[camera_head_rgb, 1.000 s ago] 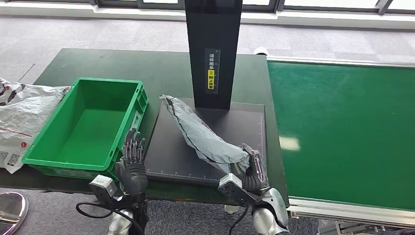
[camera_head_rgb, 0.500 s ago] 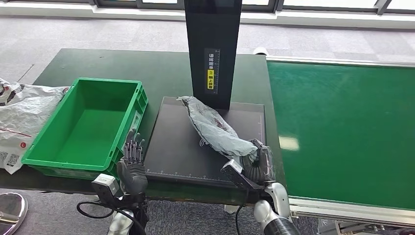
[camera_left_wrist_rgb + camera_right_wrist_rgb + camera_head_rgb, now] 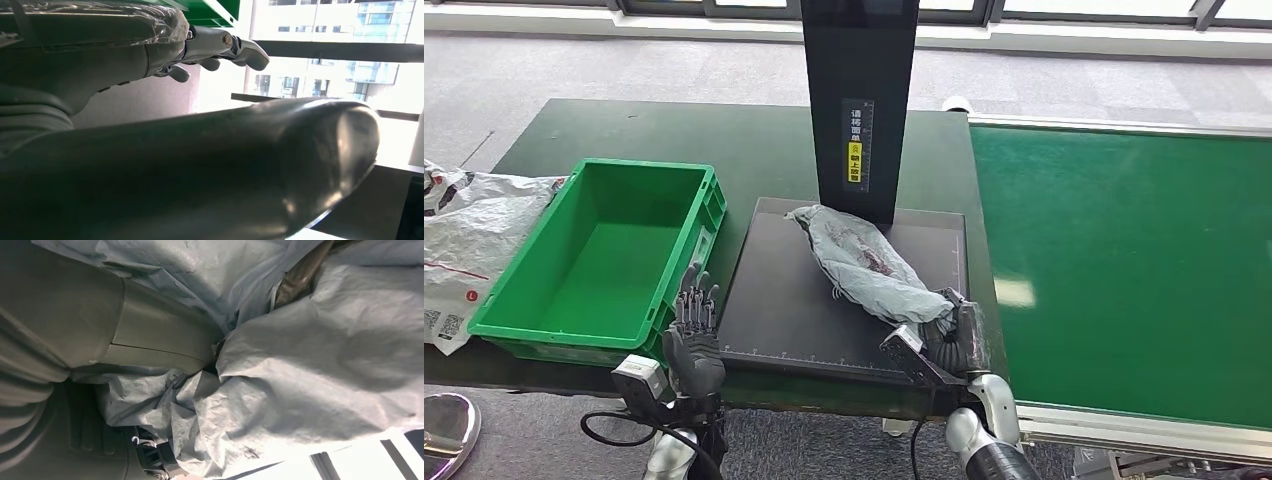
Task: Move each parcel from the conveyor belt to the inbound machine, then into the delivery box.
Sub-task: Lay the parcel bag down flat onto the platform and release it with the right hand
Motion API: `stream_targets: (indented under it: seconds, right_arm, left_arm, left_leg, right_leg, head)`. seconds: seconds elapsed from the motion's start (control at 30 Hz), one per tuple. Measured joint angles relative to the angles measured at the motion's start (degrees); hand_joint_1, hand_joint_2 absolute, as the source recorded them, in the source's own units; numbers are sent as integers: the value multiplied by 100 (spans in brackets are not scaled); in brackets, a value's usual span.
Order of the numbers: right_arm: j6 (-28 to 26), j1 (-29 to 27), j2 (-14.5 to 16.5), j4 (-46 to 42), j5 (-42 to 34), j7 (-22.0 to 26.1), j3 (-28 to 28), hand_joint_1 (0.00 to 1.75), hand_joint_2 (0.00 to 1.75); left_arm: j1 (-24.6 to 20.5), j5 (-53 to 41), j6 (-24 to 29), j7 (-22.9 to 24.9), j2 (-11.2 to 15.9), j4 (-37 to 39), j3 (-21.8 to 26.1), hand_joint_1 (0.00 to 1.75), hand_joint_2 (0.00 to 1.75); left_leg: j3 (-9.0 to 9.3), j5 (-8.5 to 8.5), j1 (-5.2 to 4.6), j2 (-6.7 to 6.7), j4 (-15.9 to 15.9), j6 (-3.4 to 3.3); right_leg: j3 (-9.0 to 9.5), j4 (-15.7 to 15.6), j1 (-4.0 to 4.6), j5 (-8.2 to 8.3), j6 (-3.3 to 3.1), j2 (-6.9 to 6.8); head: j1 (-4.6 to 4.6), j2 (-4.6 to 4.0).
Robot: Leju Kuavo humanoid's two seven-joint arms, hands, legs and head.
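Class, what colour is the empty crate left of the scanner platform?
Bright green crate, clearest in the head view.

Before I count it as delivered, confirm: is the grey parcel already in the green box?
No: the parcel lies on the black scanner plate, gripped by the right hand, beside the box.

Crumpled grey parcel (image 3: 320, 355) bag presses against the right hand (image 3: 100, 340). Its thick grey thumb digs into the folds.
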State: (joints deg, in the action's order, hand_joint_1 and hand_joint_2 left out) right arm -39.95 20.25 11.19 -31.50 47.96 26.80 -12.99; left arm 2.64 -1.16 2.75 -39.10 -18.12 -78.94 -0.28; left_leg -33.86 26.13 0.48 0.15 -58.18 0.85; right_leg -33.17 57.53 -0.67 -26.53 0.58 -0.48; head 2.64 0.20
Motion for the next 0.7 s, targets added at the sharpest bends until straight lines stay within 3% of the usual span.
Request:
stream_targets:
  seconds: [0.17, 0.2, 0.23, 0.3, 0.33, 0.37, 0.6, 0.7]
  right_arm:
    - [0, 12, 0, 41, 2, -1, 19, 175, 175]
    - [-1, 12, 0, 43, 7, -4, 23, 165, 175]
    - [-1, 11, 1, 44, 25, -14, 28, 134, 175]
    - [2, 7, 5, 43, 94, -36, 53, 47, 175]
    - [7, 2, 8, 40, 134, -44, 72, 13, 175]
    - [14, -9, 11, 27, 171, -44, 99, 0, 175]
    - [310, -472, 65, -806, 234, 24, 230, 0, 175]
    - [1024, -1233, 74, -1973, -364, 265, 239, 0, 175]
  left_arm:
    - [0, 0, 1, 0, 0, 10, 0, 0, 0]
    - [0, 0, 1, 1, 0, 10, 0, 0, 0]
    - [0, 0, 3, 4, 0, 9, 0, 0, 0]
    - [2, 1, 7, 30, 0, 4, 0, 0, 0]
    - [3, 3, 8, 58, 0, -1, 0, 0, 0]
    - [6, 15, 9, 96, -1, -9, 0, 0, 0]
    - [68, 160, 232, 512, -4, -111, 0, 0, 0]
    - [98, 163, 520, 519, 0, -110, 0, 0, 0]
  left_leg:
    - [0, 0, 0, 0, 0, 0]
    - [0, 0, 0, 0, 0, 0]
    - [0, 0, 0, 0, 0, 0]
    - [0, 0, 0, 0, 0, 0]
    - [0, 0, 0, 0, 0, 0]
    - [0, 0, 0, -1, 0, 0]
    - [-1, 1, 0, -4, 0, 0]
    - [-4, 3, 1, -29, 0, 0]
  right_leg:
    - [0, 0, 0, 0, 0, 0]
    - [0, 0, 0, 1, 0, 0]
    - [0, 0, 0, 1, 0, 0]
    - [1, 0, 0, 1, 0, 0]
    - [0, 0, 0, 0, 0, 0]
    - [1, 0, 0, 0, 0, 0]
    - [-2, 0, 1, -2, 0, -2]
    - [2, -1, 1, -13, -2, -26]
  head:
    - [0, 0]
    - [0, 0]
    - [0, 0]
    - [0, 0]
    - [-1, 0]
    - [-1, 0]
    - [-1, 0]
    - [-2, 0]
